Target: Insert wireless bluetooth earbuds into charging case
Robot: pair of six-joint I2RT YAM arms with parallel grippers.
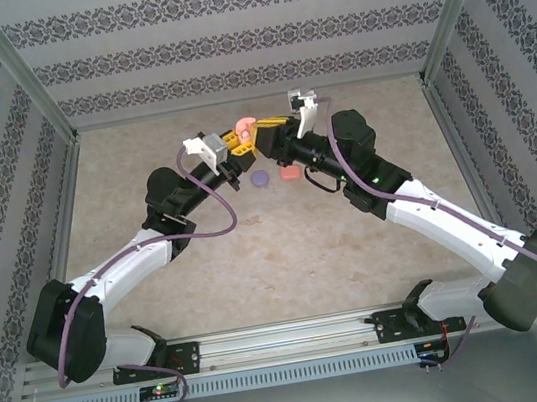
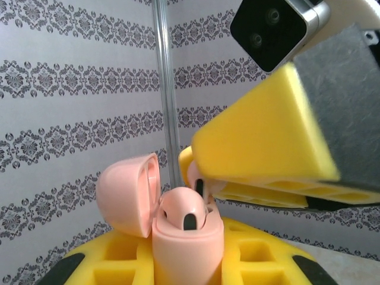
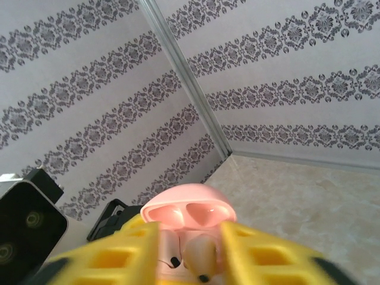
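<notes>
Nearest you, past the arm bases, the front half of the surface [image 1: 292, 288] is open room, edge to edge. Toward the middle a purple case [image 1: 259, 178] and a reddish-pink case [image 1: 286, 173] sit side by side, just apart, both lids look shut. They lie just on the near side of your two hands.

Next back, your left hand [image 1: 236, 141] is clamped tight on the pink charging case [image 2: 184, 243], gripping its lower body. The case is upright and its lid [image 2: 127, 193] is swung open to the left in the left wrist view. One pinkish earbud [image 2: 185, 211] sits in a slot.

Your right hand [image 3: 190, 252] comes in from the right side, fingers right at the case mouth and partly spread. A second earbud [image 3: 202, 252] shows in the gap between them, at the opening of the case. Can't tell if a pad touches it or if it's fully seated. The two hands are almost touching each other.

Beyond them a strip of free surface runs to the far edge, then the patterned wall [image 1: 245, 43]. The left and right edges are well apart from both hands.
</notes>
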